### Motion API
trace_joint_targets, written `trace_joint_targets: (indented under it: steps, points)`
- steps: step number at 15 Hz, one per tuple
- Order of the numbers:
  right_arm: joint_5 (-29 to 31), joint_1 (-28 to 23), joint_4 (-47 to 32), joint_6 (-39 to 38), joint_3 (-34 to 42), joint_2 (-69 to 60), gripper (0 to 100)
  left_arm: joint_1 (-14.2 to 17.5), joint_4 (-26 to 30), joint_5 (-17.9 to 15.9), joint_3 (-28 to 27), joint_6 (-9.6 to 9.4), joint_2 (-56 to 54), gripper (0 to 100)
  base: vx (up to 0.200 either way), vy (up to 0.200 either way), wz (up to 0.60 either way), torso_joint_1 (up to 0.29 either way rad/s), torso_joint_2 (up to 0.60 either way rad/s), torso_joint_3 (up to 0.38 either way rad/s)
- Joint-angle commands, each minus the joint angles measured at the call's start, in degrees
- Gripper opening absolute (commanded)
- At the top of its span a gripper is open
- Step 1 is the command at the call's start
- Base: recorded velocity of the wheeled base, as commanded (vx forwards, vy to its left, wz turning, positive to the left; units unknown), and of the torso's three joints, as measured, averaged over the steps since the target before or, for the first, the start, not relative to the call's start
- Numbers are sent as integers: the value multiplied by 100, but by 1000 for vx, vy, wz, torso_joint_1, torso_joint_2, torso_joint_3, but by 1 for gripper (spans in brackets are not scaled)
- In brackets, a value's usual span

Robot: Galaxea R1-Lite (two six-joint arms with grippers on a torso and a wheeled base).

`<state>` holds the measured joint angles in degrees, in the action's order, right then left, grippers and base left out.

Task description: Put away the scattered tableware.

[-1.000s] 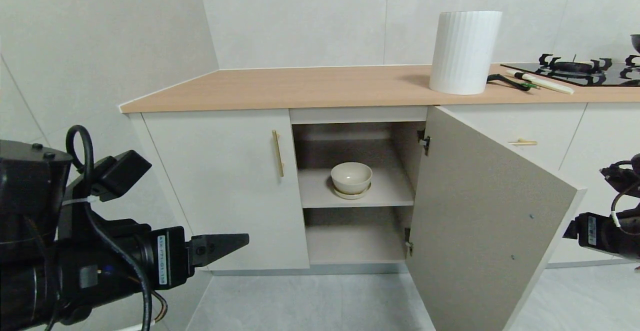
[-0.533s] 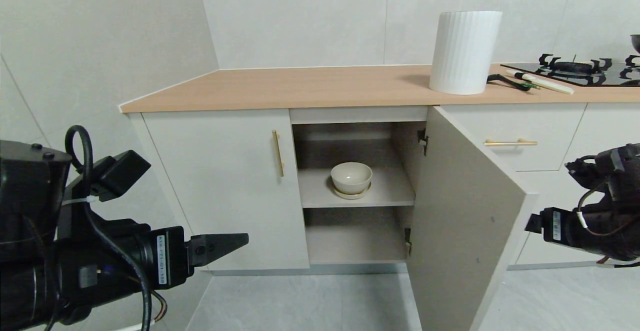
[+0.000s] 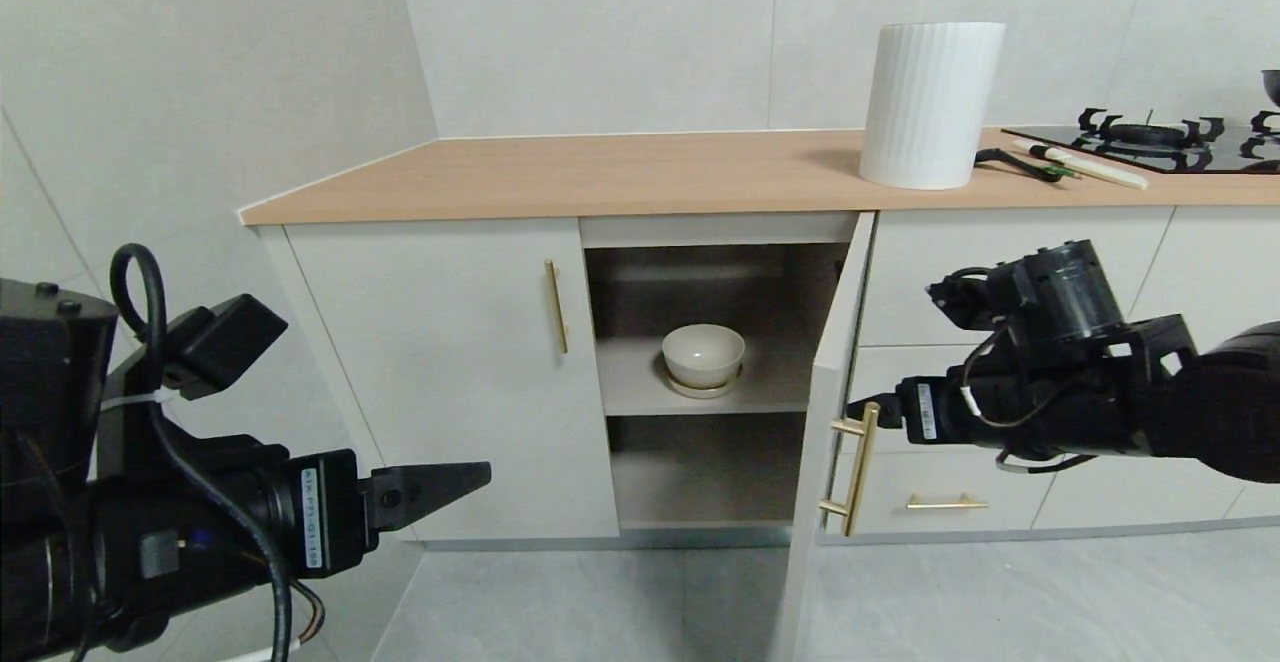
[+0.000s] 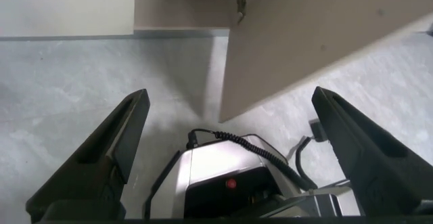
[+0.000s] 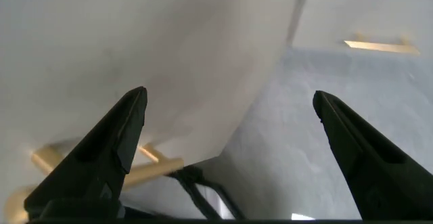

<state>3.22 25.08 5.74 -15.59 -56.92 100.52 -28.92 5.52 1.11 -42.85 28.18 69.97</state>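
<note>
A cream bowl (image 3: 703,352) sits on a small plate (image 3: 702,388) on the middle shelf of the open cabinet (image 3: 700,442). The cabinet door (image 3: 825,422) stands nearly edge-on, half shut. My right gripper (image 3: 862,410) is open at the door's outer face, just above its gold handle (image 3: 852,469). In the right wrist view that gripper (image 5: 229,95) spreads its fingers over the door (image 5: 169,55) and handle (image 5: 101,173). My left gripper (image 3: 470,478) hangs open, low and left of the cabinet; the left wrist view has its fingers (image 4: 108,149) apart above the floor, the door (image 4: 318,41) ahead.
A tall white ribbed canister (image 3: 930,104) stands on the wooden counter (image 3: 600,177), with utensils (image 3: 1065,162) and a gas hob (image 3: 1150,134) to its right. The left cabinet door (image 3: 450,372) is shut. Drawers (image 3: 950,502) lie behind my right arm. Grey floor lies below.
The cabinet door has swung from wide open toward shut. My right arm has moved left with it, now at the door's outer face by the handle. The left arm barely shifted.
</note>
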Motion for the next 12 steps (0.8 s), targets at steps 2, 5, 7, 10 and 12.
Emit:
trace_joint_targets:
  steps: [2,5,7,10,12]
  points:
    - [-5,155,23,56,-645,916,100,0,1,-14,14,-6,34,100,0,0,0,0,0,0]
    - [-5,155,59,4,-900,1382,100,0,1,-5,14,-6,104,100,0,0,0,0,0,0]
    - [-5,155,76,-23,-944,1505,100,0,1,-5,14,-6,122,100,0,0,0,0,0,0]
    - [21,155,630,-269,-935,1813,100,0,1,-14,14,-6,148,100,0,0,0,0,0,0]
    - [39,155,779,-348,-953,1927,100,-9,37,-32,40,-129,113,100,0,0,0,0,0,0]
